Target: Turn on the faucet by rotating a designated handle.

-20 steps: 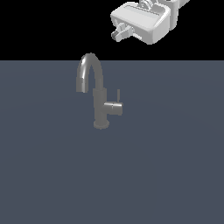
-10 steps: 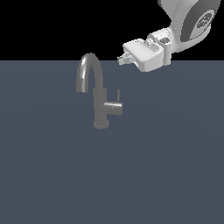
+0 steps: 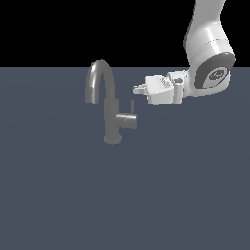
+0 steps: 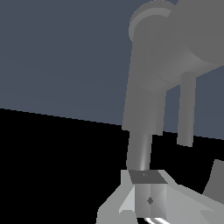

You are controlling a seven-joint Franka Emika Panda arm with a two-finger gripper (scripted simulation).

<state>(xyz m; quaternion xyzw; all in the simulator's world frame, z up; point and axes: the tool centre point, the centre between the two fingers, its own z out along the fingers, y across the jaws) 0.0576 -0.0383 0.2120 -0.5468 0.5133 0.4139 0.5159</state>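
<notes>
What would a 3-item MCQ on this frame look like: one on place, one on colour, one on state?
1. The gripper is where, relative to the faucet?
A. at the exterior view's right of it
B. at the exterior view's left of it
C. below its base

2. The faucet's colour?
A. red
B. dark grey
C. white

3. Is the gripper touching the handle?
A. gripping the lever pin
B. pressing on the stub
C. apart from it

Key: 1 A, the white hand sits right of the spout. 2 B, grey metallic body. 3 C, a gap shows between the fingertips and the pin.
</notes>
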